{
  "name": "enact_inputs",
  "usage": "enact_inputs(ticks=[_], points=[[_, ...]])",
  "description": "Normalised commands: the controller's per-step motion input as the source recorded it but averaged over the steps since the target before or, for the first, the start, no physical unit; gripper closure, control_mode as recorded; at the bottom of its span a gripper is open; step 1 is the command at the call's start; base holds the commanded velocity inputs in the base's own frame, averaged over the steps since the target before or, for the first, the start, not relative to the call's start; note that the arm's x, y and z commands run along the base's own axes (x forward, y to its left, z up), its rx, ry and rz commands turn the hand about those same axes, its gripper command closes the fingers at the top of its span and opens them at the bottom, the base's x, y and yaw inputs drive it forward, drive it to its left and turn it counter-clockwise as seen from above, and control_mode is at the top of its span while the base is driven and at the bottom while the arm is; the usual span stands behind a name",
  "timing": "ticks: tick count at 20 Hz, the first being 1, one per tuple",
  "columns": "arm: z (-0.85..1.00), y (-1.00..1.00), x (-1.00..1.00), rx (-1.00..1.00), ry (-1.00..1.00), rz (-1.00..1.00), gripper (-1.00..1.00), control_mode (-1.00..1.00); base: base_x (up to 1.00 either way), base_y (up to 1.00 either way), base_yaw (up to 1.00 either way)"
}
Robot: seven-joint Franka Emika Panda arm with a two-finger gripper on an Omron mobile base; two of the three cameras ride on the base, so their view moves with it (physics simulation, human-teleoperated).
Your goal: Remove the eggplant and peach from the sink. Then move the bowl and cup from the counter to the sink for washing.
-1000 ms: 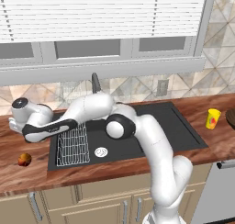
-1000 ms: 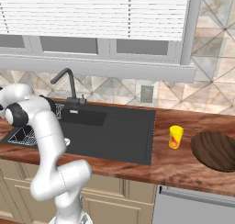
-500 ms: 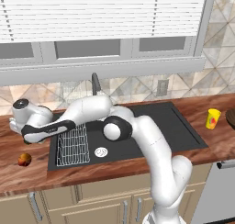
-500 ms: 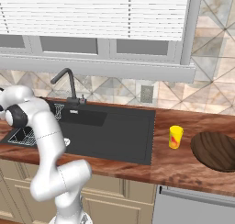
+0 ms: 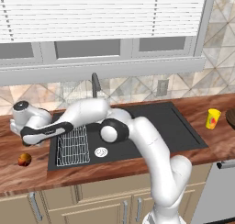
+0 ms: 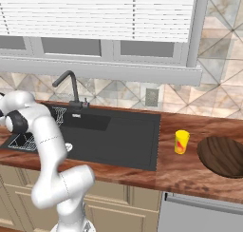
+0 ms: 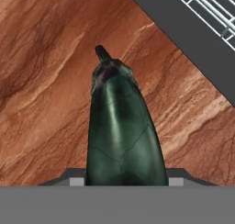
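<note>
Hand view: the eggplant (image 7: 121, 131) is seen pinched between the jaws of the gripper (image 7: 126, 182), stem end pointing away, held over the wooden bench (image 7: 46, 81) just beside the edge of the sink (image 7: 183, 44); the wire rack (image 7: 206, 12) lies close by. A release too near that edge could let the tapered eggplant roll back into the basin; a release from too high could send it rolling towards the peach (image 5: 25, 159), already lying on the bench left of the sink. Well apart on the right, the cup (image 6: 181, 141) and bowl (image 6: 223, 155) are waiting on the bench; nothing is judged to block the placement.
</note>
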Motion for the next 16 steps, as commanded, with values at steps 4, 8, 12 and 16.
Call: enact_inputs(ticks=[4, 8, 12, 16], points=[[-0.13, 0.1, 0.04, 0.01, 0.06, -0.05, 1.0, -1.0, 0.0, 0.0, 0.0], [-0.14, 0.11, 0.03, 0.01, 0.06, -0.05, 1.0, -1.0, 0.0, 0.0, 0.0], [-0.12, 0.09, 0.05, 0.0, 0.04, -0.05, 1.0, -1.0, 0.0, 0.0, 0.0], [-0.1, 0.06, 0.1, 0.0, 0.03, -0.05, 1.0, -1.0, 0.0, 0.0, 0.0]])
